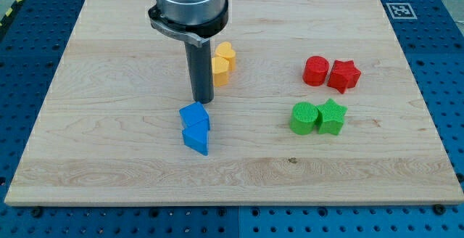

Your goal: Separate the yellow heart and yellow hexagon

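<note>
My tip (pixel 202 100), a bare rod with no hand to open or hold, sits just left of the touching yellow heart (pixel 226 54) and yellow hexagon (pixel 219 70); wedge between them, push slowly.

one camera looks down at a slant from the wooden board's (pixel 109 151) near edge, taking in nearly all of it.
</note>
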Robot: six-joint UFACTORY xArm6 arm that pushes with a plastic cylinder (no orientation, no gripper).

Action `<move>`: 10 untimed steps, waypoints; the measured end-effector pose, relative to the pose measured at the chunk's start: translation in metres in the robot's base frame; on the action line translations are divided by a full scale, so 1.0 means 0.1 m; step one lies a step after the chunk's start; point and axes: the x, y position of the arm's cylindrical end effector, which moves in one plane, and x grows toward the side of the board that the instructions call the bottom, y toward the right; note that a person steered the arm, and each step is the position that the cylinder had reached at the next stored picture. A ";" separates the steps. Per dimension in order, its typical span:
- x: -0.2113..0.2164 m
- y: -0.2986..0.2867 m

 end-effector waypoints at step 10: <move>-0.96 0.69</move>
